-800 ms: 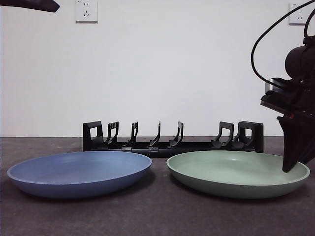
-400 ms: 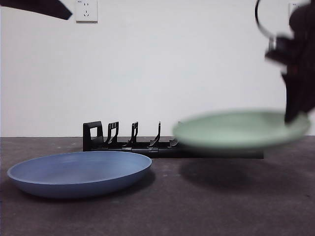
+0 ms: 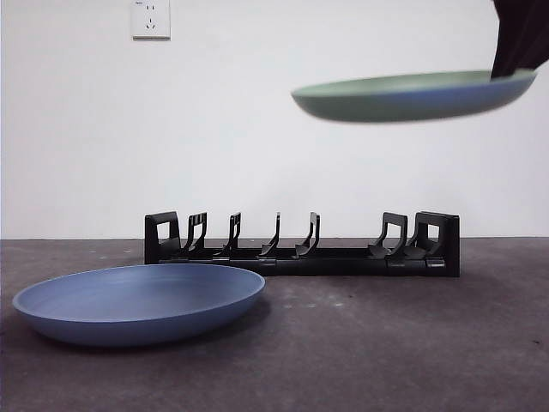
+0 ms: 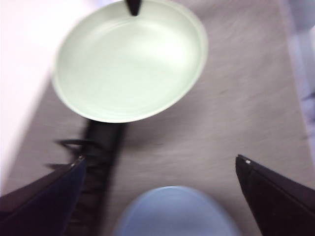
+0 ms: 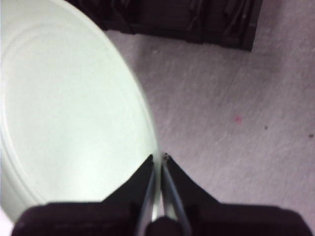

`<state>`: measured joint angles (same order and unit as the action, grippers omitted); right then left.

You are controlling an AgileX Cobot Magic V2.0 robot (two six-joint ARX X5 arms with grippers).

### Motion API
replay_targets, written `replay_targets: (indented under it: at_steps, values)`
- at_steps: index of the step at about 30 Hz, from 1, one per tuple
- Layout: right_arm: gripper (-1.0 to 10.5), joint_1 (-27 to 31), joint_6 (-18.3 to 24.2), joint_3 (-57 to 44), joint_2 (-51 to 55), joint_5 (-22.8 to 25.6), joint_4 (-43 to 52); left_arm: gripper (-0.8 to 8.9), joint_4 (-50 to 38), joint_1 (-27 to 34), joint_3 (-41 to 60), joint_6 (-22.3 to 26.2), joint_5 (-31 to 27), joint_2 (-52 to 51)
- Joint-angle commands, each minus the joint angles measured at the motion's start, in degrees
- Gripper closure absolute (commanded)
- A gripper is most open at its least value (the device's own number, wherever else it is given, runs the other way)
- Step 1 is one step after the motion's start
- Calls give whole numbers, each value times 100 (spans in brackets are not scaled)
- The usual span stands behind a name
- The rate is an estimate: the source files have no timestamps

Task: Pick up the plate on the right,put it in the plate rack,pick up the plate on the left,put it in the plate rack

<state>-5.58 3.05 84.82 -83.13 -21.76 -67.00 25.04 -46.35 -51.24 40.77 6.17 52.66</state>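
A pale green plate (image 3: 412,94) hangs high in the air at the right, well above the table. My right gripper (image 3: 515,51) is shut on its right rim (image 5: 156,169), seen between the fingers in the right wrist view. The blue plate (image 3: 137,302) lies flat on the table at the left. Behind both stands the black plate rack (image 3: 300,247), with nothing in its prongs. My left gripper (image 4: 157,167) is open high above the table, looking down on the blue plate (image 4: 177,211), the rack (image 4: 101,162) and the lifted green plate (image 4: 130,59).
A dark grey tabletop (image 3: 386,343) runs to a white wall with a socket (image 3: 150,19) at the upper left. The spot below the lifted plate shows bare table.
The green plate has risen from the table, held by its right rim, to well above the rack. The left arm's tip has left the front view's top corner.
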Motion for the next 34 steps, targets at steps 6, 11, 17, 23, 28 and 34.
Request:
replay_targets:
  at_steps: [6, 11, 17, 23, 28, 34]
  values:
    - [957, -291, -7, 291, -20, -378, -247, 60, -498, -743, 2, 2494, -1648, 527]
    - [957, -667, -17, 291, -22, -374, -330, 65, -999, -964, 2, 2719, -1987, 927]
    - [957, -765, -116, 295, -22, -332, -330, 271, -1054, -1152, 2, 2745, -1989, 1102]
    - [957, -765, -116, 295, -22, -332, -350, 629, -955, -1228, 2, 2741, -1969, 1115]
    - [957, -765, -116, 295, -22, -337, -328, 767, -826, -1263, 2, 2721, -1952, 1115]
    - [957, -765, -114, 295, -22, -334, -330, 820, -632, -1263, 2, 2542, -1928, 1121]
